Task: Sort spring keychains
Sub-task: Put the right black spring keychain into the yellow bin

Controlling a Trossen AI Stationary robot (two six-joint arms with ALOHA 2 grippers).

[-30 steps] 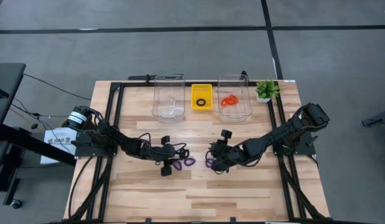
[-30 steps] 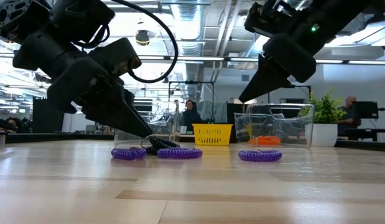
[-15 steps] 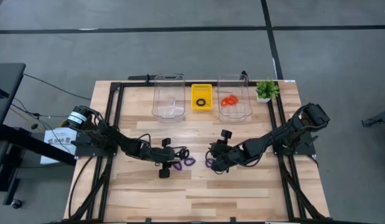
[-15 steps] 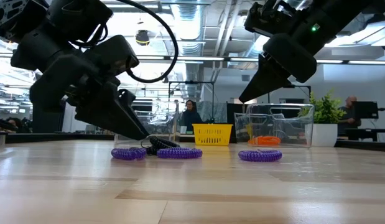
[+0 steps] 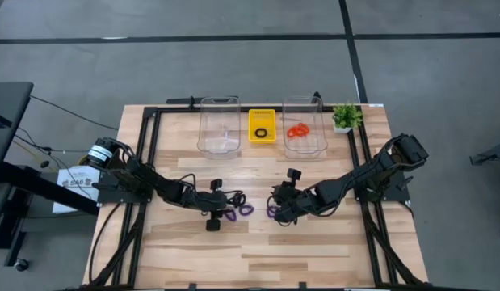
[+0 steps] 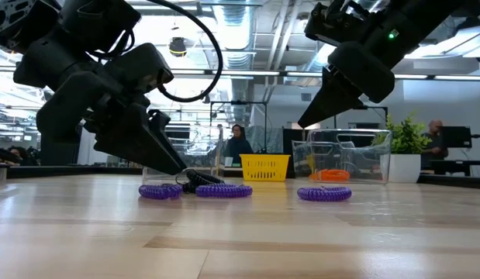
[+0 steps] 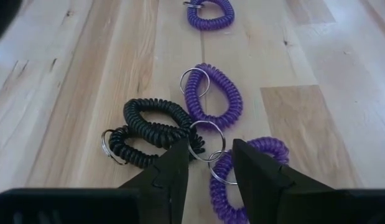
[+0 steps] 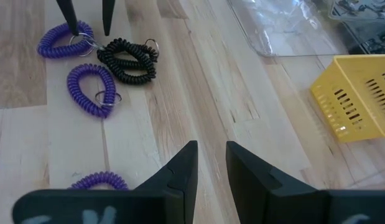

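Mid-frame, left gripper [image 7: 208, 163] (fingers parted, nothing held) hovered over purple keychain [image 7: 242, 177]; right gripper [image 8: 209, 163] parted, empty.

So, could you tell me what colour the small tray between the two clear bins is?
Yellow; the tray shows best in the high view.

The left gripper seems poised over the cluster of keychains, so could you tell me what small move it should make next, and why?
Probably lower a touch and close. The left gripper is open, its fingers straddling the steel rings where the black keychain meets a purple keychain; nothing is held yet. The right gripper waits above the table.
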